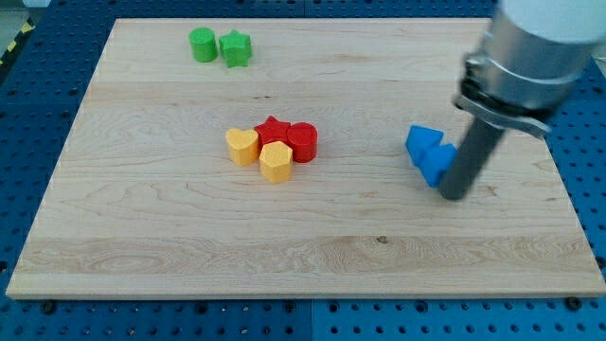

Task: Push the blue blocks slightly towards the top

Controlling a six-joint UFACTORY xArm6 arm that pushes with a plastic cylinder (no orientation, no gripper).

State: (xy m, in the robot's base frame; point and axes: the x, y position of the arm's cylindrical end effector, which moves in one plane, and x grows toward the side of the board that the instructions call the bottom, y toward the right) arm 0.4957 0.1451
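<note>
Two blue blocks sit touching at the view's right: a blue triangular block (pixel 422 141) and a blue block (pixel 436 163) just below and right of it. My tip (pixel 454 193) stands on the board right against the lower-right side of the lower blue block. The dark rod rises up and to the right to the grey arm at the view's top right corner.
A cluster sits mid-board: a yellow heart-shaped block (pixel 242 146), a yellow hexagonal block (pixel 276 162), a red star-shaped block (pixel 273 131) and a red cylinder (pixel 302 142). Two green blocks (pixel 203 44) (pixel 236 48) lie near the top left. The wooden board (pixel 303 256) rests on blue pegboard.
</note>
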